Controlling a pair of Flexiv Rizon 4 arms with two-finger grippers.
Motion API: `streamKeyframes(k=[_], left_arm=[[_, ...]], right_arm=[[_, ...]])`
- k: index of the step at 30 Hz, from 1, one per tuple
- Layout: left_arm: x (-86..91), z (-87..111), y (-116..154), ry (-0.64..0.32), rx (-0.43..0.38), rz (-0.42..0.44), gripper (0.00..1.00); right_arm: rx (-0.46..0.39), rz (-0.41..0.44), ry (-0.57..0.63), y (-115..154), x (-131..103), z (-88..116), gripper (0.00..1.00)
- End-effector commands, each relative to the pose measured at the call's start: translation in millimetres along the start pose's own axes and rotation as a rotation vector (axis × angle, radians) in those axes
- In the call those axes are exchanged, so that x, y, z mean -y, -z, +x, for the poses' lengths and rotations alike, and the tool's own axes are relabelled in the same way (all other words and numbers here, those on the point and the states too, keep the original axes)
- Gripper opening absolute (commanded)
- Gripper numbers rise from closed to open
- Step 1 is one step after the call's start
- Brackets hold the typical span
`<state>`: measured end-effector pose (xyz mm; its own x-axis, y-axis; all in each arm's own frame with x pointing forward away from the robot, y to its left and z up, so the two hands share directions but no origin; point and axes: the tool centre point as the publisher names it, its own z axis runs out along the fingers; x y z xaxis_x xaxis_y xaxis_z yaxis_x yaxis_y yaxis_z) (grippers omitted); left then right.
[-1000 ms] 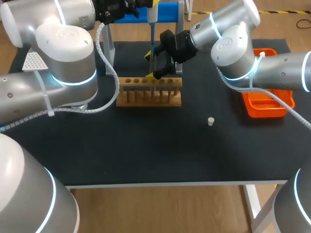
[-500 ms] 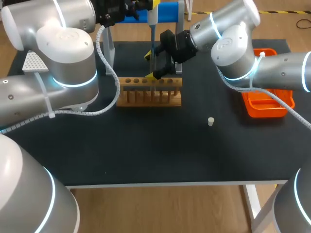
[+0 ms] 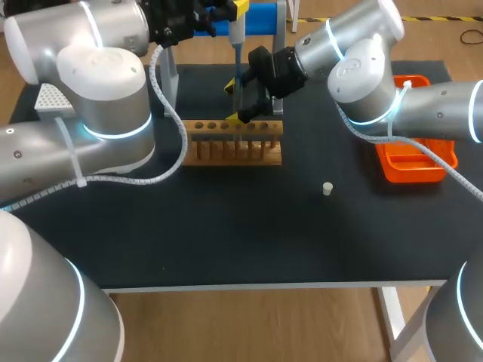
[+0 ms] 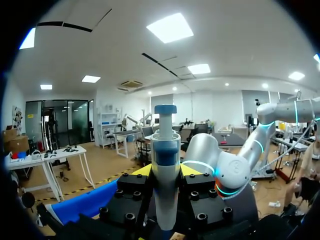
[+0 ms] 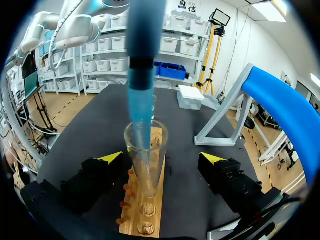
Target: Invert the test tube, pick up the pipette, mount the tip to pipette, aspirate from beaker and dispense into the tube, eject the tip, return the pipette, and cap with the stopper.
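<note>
In the head view my left gripper (image 3: 235, 9) is at the back middle, shut on the blue and white pipette (image 3: 236, 34), which hangs straight down. Its tip reaches into a clear test tube (image 3: 240, 102) standing in the wooden rack (image 3: 232, 143). The left wrist view shows the pipette (image 4: 165, 165) clamped between the yellow-tipped fingers (image 4: 141, 171). My right gripper (image 5: 161, 158) is open, with the test tube (image 5: 145, 160) between its fingers and touching neither. The pipette (image 5: 142, 60) tip sits inside the tube's mouth. A small white stopper (image 3: 327, 188) lies on the mat right of the rack.
An orange tray (image 3: 411, 167) sits at the table's right edge. A white tip box (image 3: 48, 96) is at the far left. The blue pipette stand (image 3: 262, 16) rises behind the rack. The rack (image 5: 149, 220) has several empty holes.
My left arm's elbow has shifted slightly to the right. The pipette stays over the tube, and the right arm has not moved.
</note>
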<state>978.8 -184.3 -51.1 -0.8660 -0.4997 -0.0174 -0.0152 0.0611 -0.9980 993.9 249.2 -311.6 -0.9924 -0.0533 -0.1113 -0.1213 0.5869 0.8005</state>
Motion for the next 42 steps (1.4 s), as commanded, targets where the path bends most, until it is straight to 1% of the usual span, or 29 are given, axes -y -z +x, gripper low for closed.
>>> streamKeyframes(k=[1, 25, 42], left_arm=[[-4.6, 1.1, -1.6, -0.001, 0.002, 0.014, 0.00], [-17.4, 1.9, -3.7, -0.009, 0.001, 0.015, 0.00], [-21.1, 1.7, -2.3, -0.033, 0.005, 0.024, 0.00]], right_arm=[[-0.003, 0.003, 0.000, 1.0, -0.5, -0.5, 1.00], [-0.003, 0.003, 0.000, 1.0, -0.5, -0.5, 1.00], [-0.003, 0.003, 0.000, 1.0, -0.5, -0.5, 1.00]])
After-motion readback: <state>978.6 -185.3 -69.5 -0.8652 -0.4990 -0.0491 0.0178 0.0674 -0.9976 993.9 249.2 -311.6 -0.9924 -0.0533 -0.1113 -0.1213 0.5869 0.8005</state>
